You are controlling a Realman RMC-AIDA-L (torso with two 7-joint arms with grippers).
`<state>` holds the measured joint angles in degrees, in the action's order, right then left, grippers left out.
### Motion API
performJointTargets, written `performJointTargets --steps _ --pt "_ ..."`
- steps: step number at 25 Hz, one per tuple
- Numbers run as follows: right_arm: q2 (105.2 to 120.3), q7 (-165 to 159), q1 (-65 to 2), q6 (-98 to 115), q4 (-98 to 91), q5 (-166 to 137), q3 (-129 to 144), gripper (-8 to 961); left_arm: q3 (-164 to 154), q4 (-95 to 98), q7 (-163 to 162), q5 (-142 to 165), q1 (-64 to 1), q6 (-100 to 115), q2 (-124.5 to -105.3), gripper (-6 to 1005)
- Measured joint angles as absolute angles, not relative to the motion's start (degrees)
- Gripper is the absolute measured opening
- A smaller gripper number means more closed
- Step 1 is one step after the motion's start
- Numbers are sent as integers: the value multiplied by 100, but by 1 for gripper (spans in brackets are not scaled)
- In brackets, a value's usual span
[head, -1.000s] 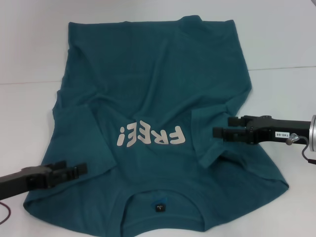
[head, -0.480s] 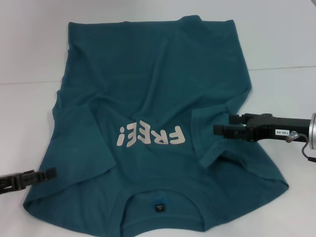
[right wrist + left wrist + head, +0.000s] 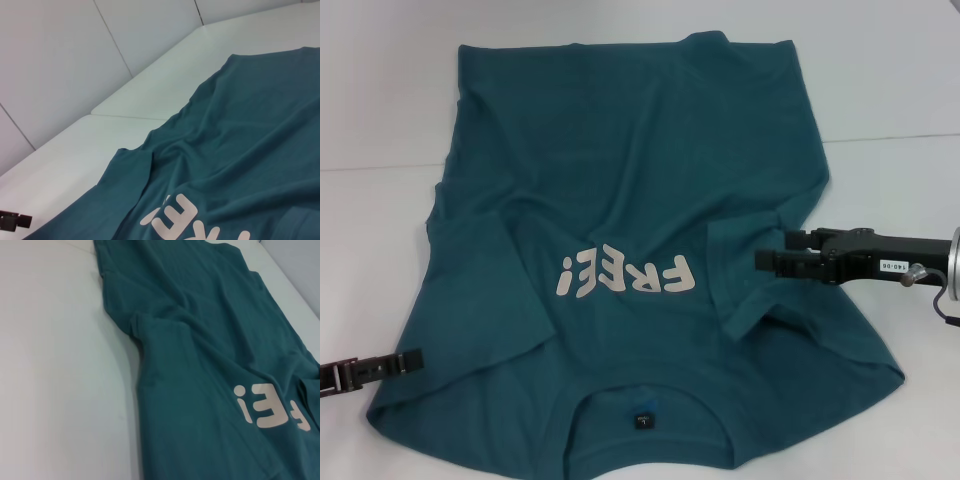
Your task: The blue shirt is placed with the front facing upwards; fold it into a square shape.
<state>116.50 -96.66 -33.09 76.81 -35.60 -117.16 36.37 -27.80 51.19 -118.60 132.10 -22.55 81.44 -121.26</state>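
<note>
the blue shirt [image 3: 640, 250] lies flat, print up; my right gripper [image 3: 770, 262] hovers over its folded-in sleeve, my left gripper [image 3: 405, 358] at its edge—both grips holding nothing, the right one open; the left's opening is unclear, so i can't tell.

One blue shirt [image 3: 640, 230], spread between both pincers. Two pincers: left pincer [image 3: 408, 359] at shirt's edge, right pincer [image 3: 767, 261] over sleeve. One white surface [image 3: 890, 90].
</note>
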Motion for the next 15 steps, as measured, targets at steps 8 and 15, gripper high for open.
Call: performJointTargets --steps 8,15 --pt "11627 -9668 -3301 7675 -3560 -11715 3600 830 -2824 4986 -11802 13216 -2259 7995 -12129 887" --pt "11605 -9668 -3317 7672 -3560 -11715 3586 830 -2830 4947 -11773 13218 -2252 7926 -12143 887"
